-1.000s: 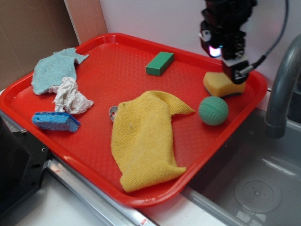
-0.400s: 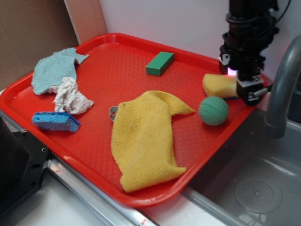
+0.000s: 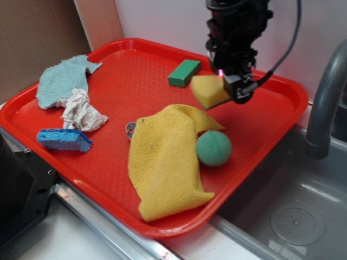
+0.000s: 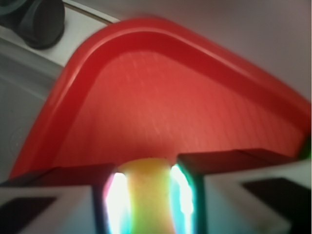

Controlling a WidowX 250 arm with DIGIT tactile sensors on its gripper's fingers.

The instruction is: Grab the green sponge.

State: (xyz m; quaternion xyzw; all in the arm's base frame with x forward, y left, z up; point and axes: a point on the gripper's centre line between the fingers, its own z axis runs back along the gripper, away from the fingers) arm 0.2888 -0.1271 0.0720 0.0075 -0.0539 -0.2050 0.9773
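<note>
The black end effector (image 3: pixel 230 86) is clenched on a yellow foam sponge (image 3: pixel 209 90), holding it in the air above the red plastic tray (image 3: pixel 135 76). The green rectangular sponge (image 3: pixel 184 72) lies untouched on the tray just beside it, toward the back. A green dimpled ball (image 3: pixel 213 148) rests against the yellow knitted cloth (image 3: pixel 165 160).

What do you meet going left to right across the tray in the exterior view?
Blue sponge → white rag → yellow cloth → green ball → gripper holding the yellow sponge → faucet.
</note>
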